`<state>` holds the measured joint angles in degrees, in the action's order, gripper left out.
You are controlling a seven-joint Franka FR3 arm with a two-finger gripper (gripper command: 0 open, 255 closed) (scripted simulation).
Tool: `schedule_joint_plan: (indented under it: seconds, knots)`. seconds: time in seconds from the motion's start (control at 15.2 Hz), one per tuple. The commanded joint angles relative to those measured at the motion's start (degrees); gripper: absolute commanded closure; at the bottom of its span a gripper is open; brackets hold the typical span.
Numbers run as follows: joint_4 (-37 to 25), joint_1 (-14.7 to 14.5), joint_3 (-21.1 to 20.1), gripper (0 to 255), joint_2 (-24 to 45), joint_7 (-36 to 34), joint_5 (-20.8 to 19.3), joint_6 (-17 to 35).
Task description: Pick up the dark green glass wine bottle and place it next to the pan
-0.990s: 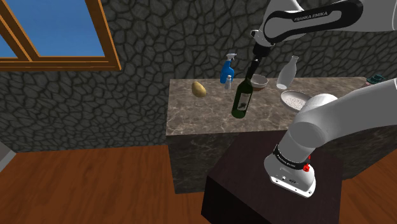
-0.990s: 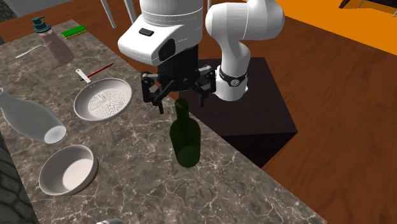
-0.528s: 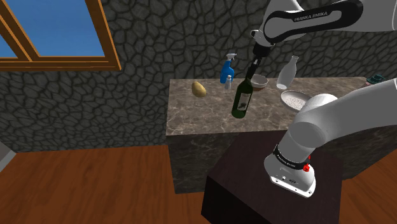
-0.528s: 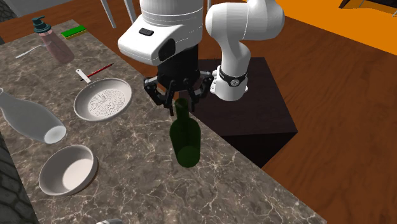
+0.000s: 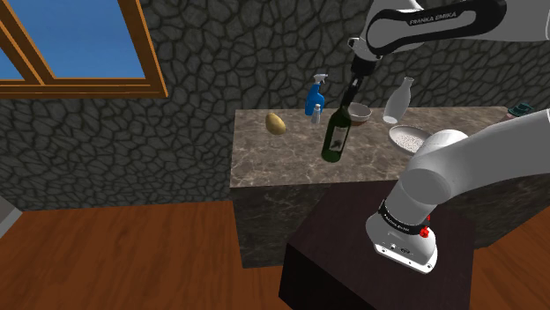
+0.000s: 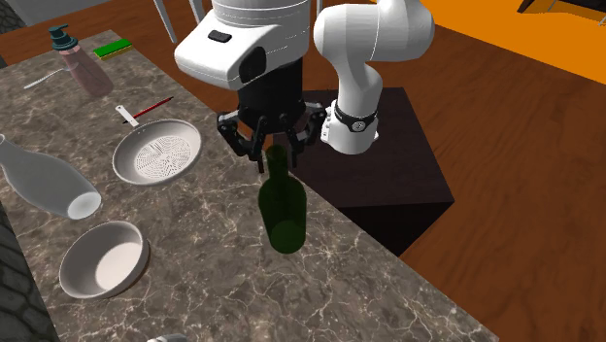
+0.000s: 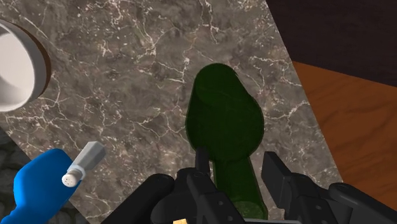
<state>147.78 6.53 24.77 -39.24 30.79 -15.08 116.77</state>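
gripper (image 6: 276, 160) clamped on wine bottle (image 6: 283, 214) neck, btl up slightly vs prev

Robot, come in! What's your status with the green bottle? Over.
Black gripper shut on neck of dark green glass wine bottle. Bottle upright near counter edge. Round grey pan close by; white bowl beside the route.

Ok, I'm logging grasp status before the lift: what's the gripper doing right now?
Gripper: closed on the neck of the dark green wine bottle.
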Motion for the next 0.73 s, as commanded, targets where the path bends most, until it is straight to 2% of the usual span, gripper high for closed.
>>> schedule_joint_plan:
  seconds: [0.0,0.66]
  knots:
    - [-1.13,-0.03,-0.37,255,-0.46,0.02,0.22,-1.58]
    - [-8.20,-0.61,-2.11,255,-1.25,0.12,1.61,-9.44]
